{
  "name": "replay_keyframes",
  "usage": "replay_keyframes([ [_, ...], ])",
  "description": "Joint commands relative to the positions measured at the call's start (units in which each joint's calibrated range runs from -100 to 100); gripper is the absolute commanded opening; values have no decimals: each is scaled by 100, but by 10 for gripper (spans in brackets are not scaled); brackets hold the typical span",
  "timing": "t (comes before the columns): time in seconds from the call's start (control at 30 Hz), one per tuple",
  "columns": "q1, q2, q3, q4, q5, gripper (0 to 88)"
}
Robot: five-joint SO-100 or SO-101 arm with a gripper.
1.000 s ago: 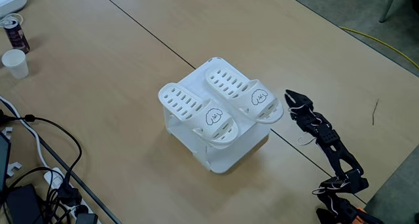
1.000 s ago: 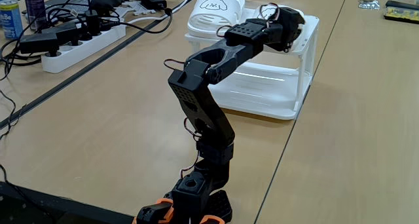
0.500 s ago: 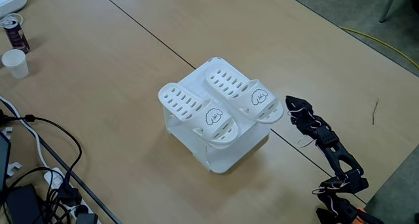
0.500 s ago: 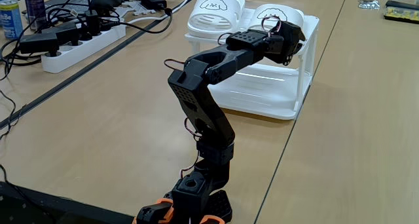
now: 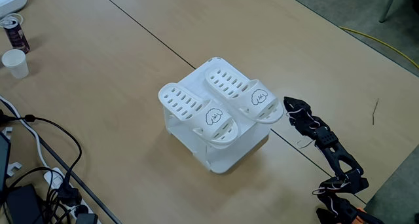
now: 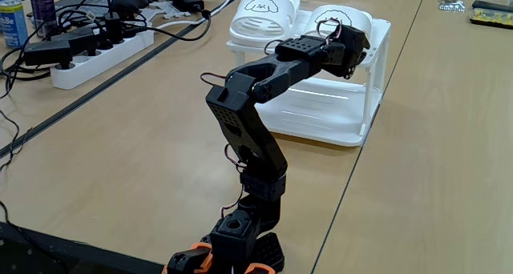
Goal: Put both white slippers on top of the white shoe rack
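Both white slippers lie side by side on the flat top of the white shoe rack (image 5: 230, 156). In a fixed view from above, one slipper (image 5: 196, 111) is on the left and the other slipper (image 5: 241, 93) on the right, dog faces toward the arm. In a fixed view from behind the arm, the slippers (image 6: 260, 14) (image 6: 343, 18) sit on the rack (image 6: 343, 134). My black gripper (image 5: 288, 105) hovers just right of the right slipper's toe, apart from it, looking shut and empty. Its own body hides the fingertips of the gripper (image 6: 351, 48).
A paper cup (image 5: 14, 63) and a can (image 5: 14, 33) stand at the far left. Cables and plugs (image 5: 39, 185) crowd the lower left, with a power strip (image 6: 96, 54) and a blue can (image 6: 11, 22) nearby. Bare table surrounds the rack.
The gripper has dropped a little beside the right slipper, whose dog face now shows above it. Slippers and rack have not moved.
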Motion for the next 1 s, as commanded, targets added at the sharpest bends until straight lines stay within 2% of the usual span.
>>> replay_keyframes([
  [0.0,-139,-258,-187,-34,42,8],
  [0.17,-303,-241,-187,-34,42,8],
  [0.4,-73,-342,-250,-34,42,8],
  [0.67,-213,-1200,-286,61,42,8],
  [0.97,-649,-2361,-133,1959,42,8],
])
